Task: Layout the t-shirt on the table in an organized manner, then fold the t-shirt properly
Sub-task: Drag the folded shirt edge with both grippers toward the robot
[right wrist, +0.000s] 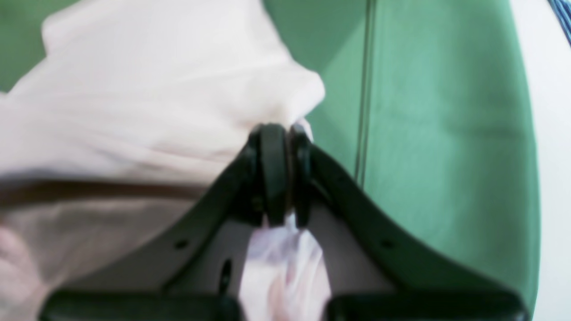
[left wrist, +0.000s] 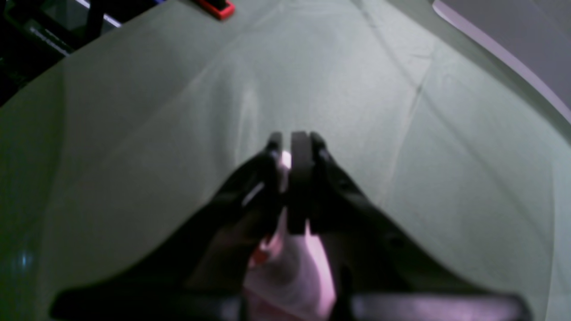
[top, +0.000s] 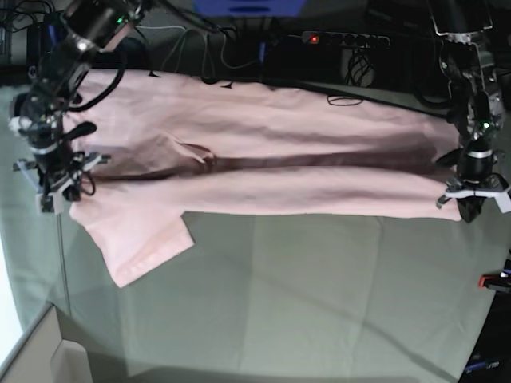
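1. Now stretched across the table [top: 279, 303], between both arms: the t-shirt [top: 279, 171], soft, light, limp.
2. Pinched by left gripper [left wrist: 292, 142] and right gripper [right wrist: 281, 133], both clamped on fabric.
3. Best gripped at corners, likely.

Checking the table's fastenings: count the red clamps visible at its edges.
2. One red clamp sits at the table edge, top of the left wrist view; another red clamp at the base view's right edge. They may be the same clamp; others may be hidden.

Left end effector [left wrist: 292, 147] pinching pink t-shirt [left wrist: 290, 276], above creased table [left wrist: 401, 111]
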Controlling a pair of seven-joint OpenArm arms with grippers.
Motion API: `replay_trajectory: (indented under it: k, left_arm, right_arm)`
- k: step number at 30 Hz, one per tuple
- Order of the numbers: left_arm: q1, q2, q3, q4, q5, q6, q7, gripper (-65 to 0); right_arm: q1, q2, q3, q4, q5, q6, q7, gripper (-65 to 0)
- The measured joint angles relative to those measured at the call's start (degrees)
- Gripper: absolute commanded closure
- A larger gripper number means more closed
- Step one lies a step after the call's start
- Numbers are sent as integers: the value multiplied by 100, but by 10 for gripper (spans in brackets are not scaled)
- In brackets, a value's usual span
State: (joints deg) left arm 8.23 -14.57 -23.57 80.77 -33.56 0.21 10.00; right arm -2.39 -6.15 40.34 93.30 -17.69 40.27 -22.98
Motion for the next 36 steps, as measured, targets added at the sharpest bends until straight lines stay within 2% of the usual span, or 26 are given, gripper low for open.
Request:
replay_trajectory:
  k: [5, 10, 24, 31, 36]
  left_arm:
    - [-61, 0, 0, -20, 2, 2, 13, -2]
    - [-61, -2, 0, -20, 2, 2, 11, -2]
    - [-35, -2, 31, -44, 2, 2, 11, -2]
    - [-50, 11, 31, -459, 0, 0, 2, -4]
    - [-164, 15, 31, -682, -2, 9, 31, -5]
  right_arm:
    - [-439, -348, -13, 887, 37, 0, -9, 0]
    - [-848, -319, -13, 1320, 37, 17, 22, 0]
    - [-1517, -321, -76, 1292, 50, 20, 26, 0]
    - [-1718, -304, -254, 262, 13, 17, 46, 0]
    - [-1742, -269, -258, 177, 11, 15, 107, -2]
